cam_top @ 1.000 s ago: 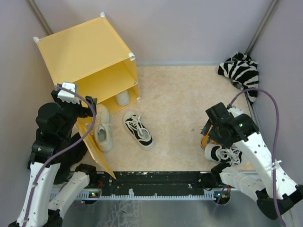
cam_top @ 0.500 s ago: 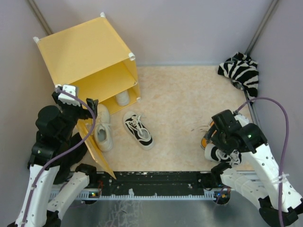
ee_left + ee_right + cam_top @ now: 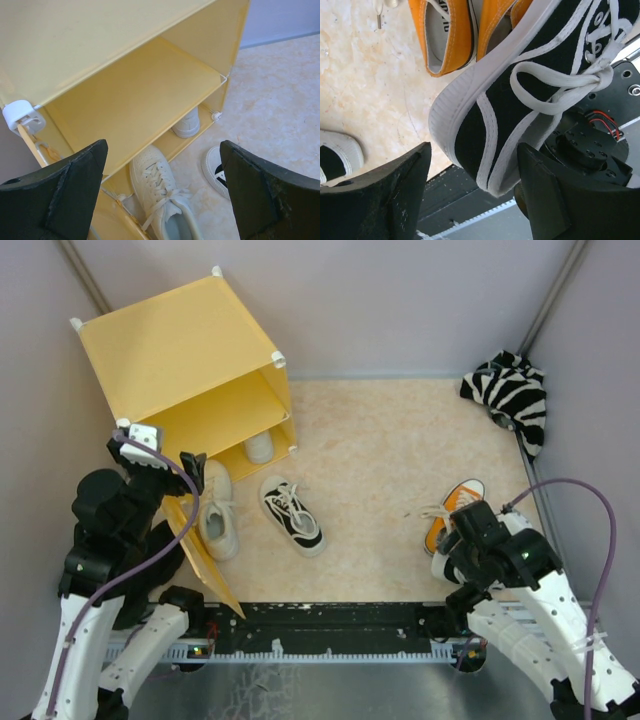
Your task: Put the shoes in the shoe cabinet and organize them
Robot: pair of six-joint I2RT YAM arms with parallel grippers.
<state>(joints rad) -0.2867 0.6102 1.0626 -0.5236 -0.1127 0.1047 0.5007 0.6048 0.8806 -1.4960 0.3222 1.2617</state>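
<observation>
Cabinet (image 3: 190, 360) sits far left with door swung open, likely for loading, one white shoe (image 3: 188, 123) inside, another (image 3: 215, 523) and a black-white shoe (image 3: 293, 515) just outside; left gripper (image 3: 162, 192) spread empty, right gripper (image 3: 472, 187) released over black shoe (image 3: 530, 100) beside orange pair (image 3: 455, 30).

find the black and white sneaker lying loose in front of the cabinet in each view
Top external: the black-and-white sneaker lies left of centre, just right of the white sneaker.
Left wrist: only its white toe shows at lower right, by the right finger.
Right wrist: a white toe at the left edge may be it; cannot tell.
Shared landmark: the white sneaker beside the yellow cabinet, in the top and left wrist views.
</observation>
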